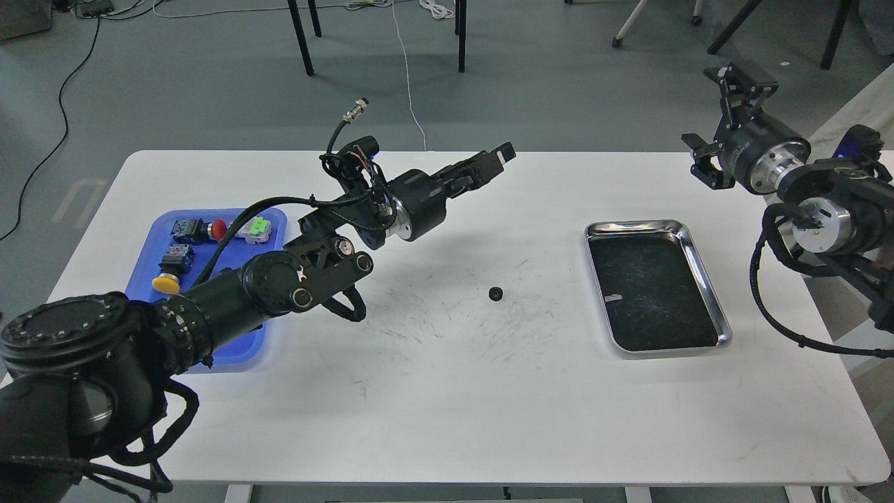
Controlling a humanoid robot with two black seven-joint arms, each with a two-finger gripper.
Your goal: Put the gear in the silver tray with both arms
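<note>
gear (496,293) lying on white table (447,391), centre, left of silver tray (705,279), not touching; tray floor bare; left end effector (492,162) raised above table, fingers apart, holding nothing; right end effector (742,75) up at far right, can't tell open/closed; blue tray (274,216) w/ pushbuttons far left

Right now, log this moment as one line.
gear: on white table, left of silver tray | tray: empty | left gripper: raised, holding nothing | right gripper: raised, off table
</note>
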